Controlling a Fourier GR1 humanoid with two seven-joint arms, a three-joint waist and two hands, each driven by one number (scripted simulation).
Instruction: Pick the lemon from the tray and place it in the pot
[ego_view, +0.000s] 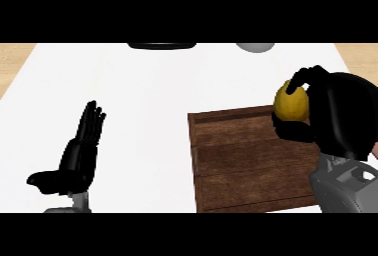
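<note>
The yellow lemon (290, 104) is held above the far right corner of the brown wooden tray (244, 165). My right hand (336, 112) is shut on it, fingers curled over its top and thumb under it. A dark pot (162, 45) shows only as a sliver at the counter's far edge, left of centre. My left hand (80, 155) stands open at the lower left, fingers straight and pointing up, away from the tray.
A grey rounded object (255, 47) sits at the far edge, right of the pot. The white counter (133, 85) stretches between the tray and the pot. Wooden floor shows beyond the counter's left and right corners.
</note>
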